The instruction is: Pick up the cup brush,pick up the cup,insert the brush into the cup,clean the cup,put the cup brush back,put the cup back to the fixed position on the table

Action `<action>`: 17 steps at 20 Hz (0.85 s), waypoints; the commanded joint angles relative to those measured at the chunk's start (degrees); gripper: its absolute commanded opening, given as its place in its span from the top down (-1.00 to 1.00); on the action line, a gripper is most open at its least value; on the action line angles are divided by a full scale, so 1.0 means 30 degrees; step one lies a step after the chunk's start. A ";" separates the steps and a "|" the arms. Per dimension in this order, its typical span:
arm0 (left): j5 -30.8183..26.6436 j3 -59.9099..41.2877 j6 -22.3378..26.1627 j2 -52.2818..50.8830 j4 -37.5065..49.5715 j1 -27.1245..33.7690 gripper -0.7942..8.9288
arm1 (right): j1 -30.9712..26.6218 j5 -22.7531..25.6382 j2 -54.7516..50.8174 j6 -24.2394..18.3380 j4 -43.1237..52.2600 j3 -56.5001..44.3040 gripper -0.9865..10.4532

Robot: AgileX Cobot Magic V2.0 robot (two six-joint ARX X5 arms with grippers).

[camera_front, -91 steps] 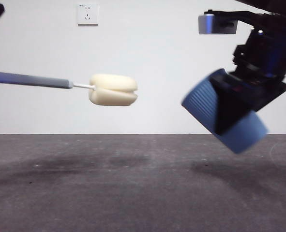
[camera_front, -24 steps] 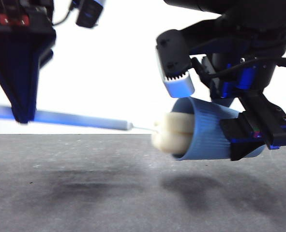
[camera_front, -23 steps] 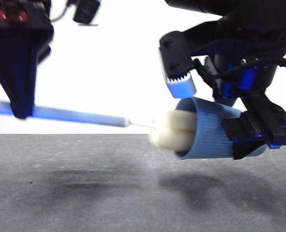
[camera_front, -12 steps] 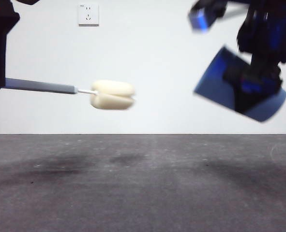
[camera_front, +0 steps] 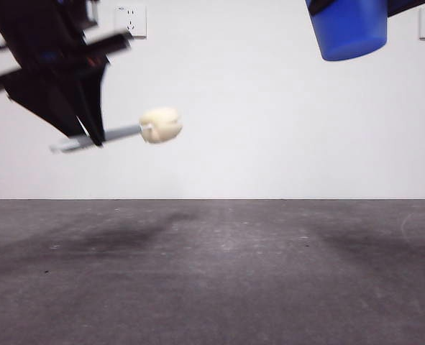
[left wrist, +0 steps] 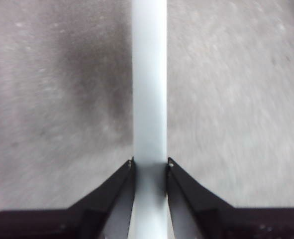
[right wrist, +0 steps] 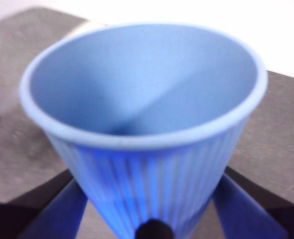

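Ribbed light blue cup, cream-yellow sponge on cup brush

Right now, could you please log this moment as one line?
left gripper: holds grey-handled sponge brush aloft | right gripper: holds ribbed blue plastic cup raised | brush outside cup

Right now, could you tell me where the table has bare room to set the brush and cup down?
In the front view nothing rests on the table from edge to edge. Both things hang above it: the cup brush in the left gripper at upper left, the cup in the right gripper at the top right. The only crowding is overhead.
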 commanded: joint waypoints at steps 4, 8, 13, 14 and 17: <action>-0.0903 -0.0080 -0.1741 0.3067 0.1763 -0.0794 0.85 | 0.0022 -0.0189 -0.0036 0.0852 0.0350 0.0124 0.86; -0.1515 -0.0087 -0.2514 0.5625 0.2477 -0.1698 0.85 | 0.0022 -0.0175 -0.0036 0.0816 0.0364 0.0124 0.86; -0.2229 -0.0087 -0.3351 0.6696 0.3949 -0.2426 0.85 | 0.0022 -0.0182 -0.0036 0.0809 0.0350 0.0124 0.86; -0.2499 -0.0087 -0.3563 0.6717 0.4146 -0.2470 0.85 | 0.0022 -0.0182 -0.0036 0.0809 0.0342 0.0124 0.86; -0.2652 -0.0087 -0.3847 0.6768 0.4452 -0.2448 0.85 | 0.0022 -0.0211 -0.0036 0.0809 0.0306 0.0124 0.86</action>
